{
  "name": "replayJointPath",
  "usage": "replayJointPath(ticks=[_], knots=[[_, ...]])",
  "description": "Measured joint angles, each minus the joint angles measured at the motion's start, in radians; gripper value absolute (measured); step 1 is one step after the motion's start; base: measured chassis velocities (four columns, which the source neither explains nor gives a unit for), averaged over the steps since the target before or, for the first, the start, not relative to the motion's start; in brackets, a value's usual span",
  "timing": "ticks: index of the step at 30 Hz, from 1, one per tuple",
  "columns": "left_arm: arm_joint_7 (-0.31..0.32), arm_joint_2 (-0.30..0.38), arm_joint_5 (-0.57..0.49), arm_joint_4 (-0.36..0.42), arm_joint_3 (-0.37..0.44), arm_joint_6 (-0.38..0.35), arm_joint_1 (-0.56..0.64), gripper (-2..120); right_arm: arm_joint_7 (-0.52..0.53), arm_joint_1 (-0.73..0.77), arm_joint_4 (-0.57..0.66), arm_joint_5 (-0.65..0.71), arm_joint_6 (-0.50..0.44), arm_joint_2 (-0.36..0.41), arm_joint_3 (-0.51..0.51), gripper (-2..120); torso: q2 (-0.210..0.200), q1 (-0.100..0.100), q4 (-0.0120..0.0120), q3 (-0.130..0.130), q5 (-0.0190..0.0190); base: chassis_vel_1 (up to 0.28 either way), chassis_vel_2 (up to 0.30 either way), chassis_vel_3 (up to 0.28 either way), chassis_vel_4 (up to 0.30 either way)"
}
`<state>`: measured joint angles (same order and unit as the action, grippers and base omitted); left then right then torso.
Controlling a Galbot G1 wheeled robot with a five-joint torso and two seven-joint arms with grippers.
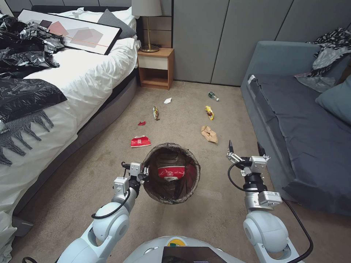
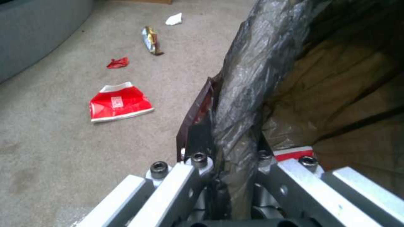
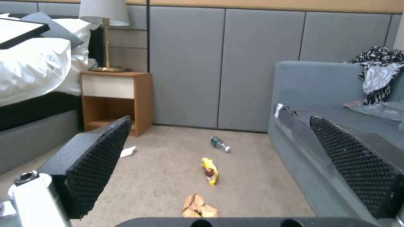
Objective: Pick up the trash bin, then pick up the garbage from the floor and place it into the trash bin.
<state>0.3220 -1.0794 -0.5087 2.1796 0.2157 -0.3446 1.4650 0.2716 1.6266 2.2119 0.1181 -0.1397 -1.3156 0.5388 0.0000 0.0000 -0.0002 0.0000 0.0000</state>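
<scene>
The floor (image 1: pixel 109 175) between the bed (image 1: pixel 84 80) and the sofa (image 1: pixel 292 120) has trash on it. The left gripper (image 1: pixel 143 171) is pinched tight on the rim of the trash bin (image 1: pixel 171 173), held up in front of the robot. The right gripper (image 1: pixel 245 149) is wide open and empty, so it should go down slowly over the brown paper bag (image 1: pixel 209 134), the nearest piece, while the bin stays level.
</scene>
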Motion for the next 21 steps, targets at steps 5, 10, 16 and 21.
replayJointPath(ticks=[5,10,16,21], knots=[[-0.001,0.004,-0.003,0.001,0.003,0.002,-0.001,3,0.014,-0.003,0.001,-0.005,0.003,-0.007,0.007,100,0.0,0.0,0.0001,0.0,0.0,0.0,0.0,0.0,0.0],[-0.002,0.006,-0.003,0.003,0.0,0.002,-0.002,3,0.021,0.002,0.007,-0.007,0.012,-0.007,0.014,100,0.0,0.0,0.0001,0.0,0.0,0.0,0.0,0.0,0.0],[-0.002,0.007,-0.003,0.005,-0.004,0.003,-0.004,3,0.025,0.009,0.013,-0.011,0.02,-0.011,0.021,100,0.0,0.0,0.0001,0.0,0.0,0.0,0.0,0.0,0.0],[-0.005,0.007,-0.002,0.005,-0.004,0.004,-0.003,3,0.027,0.01,0.014,-0.012,0.022,-0.013,0.021,100,0.0,0.0,0.0002,0.0,0.0,-0.009,0.01,0.011,-0.008]])
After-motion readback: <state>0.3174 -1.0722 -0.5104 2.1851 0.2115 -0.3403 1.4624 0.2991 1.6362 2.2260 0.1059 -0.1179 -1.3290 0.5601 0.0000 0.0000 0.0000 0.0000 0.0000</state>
